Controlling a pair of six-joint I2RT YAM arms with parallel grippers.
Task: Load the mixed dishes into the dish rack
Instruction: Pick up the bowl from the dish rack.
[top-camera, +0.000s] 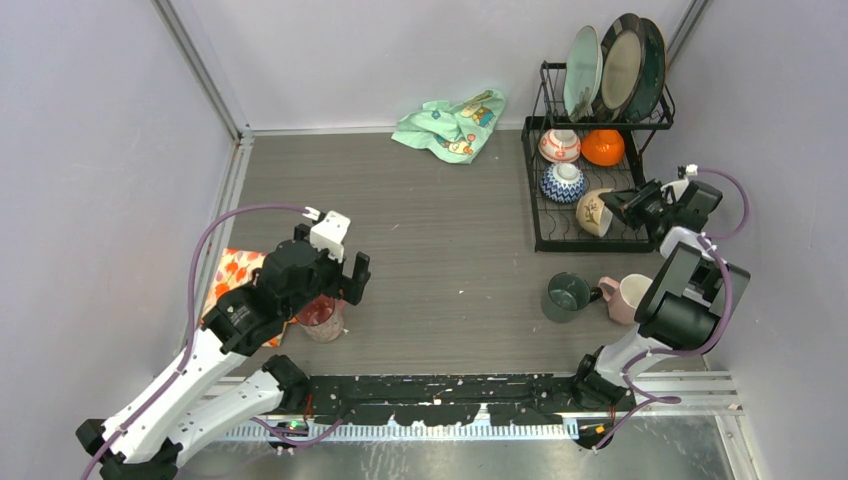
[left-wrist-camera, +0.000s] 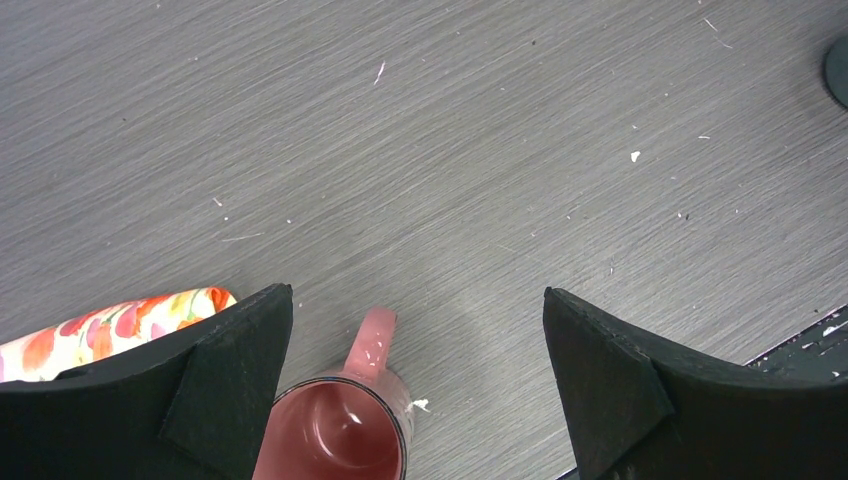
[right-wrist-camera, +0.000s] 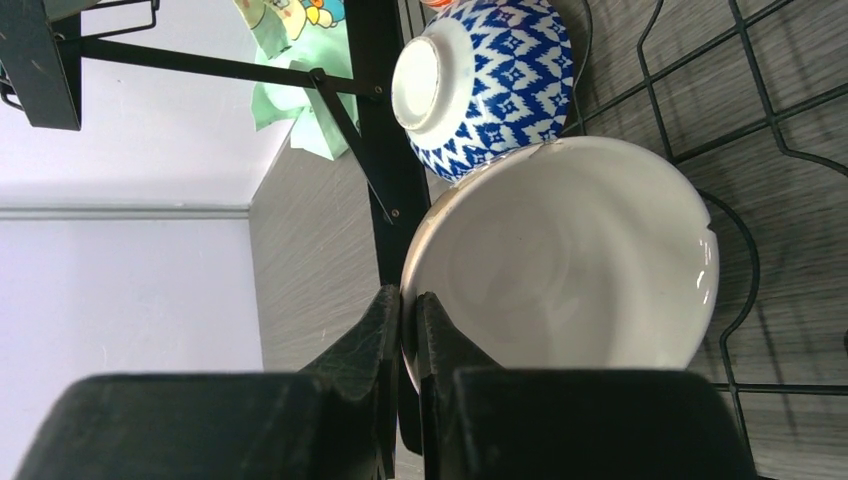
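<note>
In the lower basket of the black wire dish rack (top-camera: 532, 205), the right tool (right-wrist-camera: 408, 310) pinches the rim of a glossy white ceramic bowl (right-wrist-camera: 570, 260) beside a blue-patterned bowl (right-wrist-camera: 495, 85); the left tool (left-wrist-camera: 415, 292), spread wide, hovers over a reddish, perhaps glass mug (left-wrist-camera: 335, 440) near an orange floral cloth (left-wrist-camera: 100, 330).

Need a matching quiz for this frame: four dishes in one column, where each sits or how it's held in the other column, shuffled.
1. white bowl
2. blue patterned bowl
3. dark green cup
4. pale green plate

A. standing on the table, outside the dish rack
B. upright in the rack's upper shelf
C. rim pinched by the right pincer
D. lying free in the rack's lower basket

Pairs: 1-C, 2-D, 3-A, 4-B
</note>
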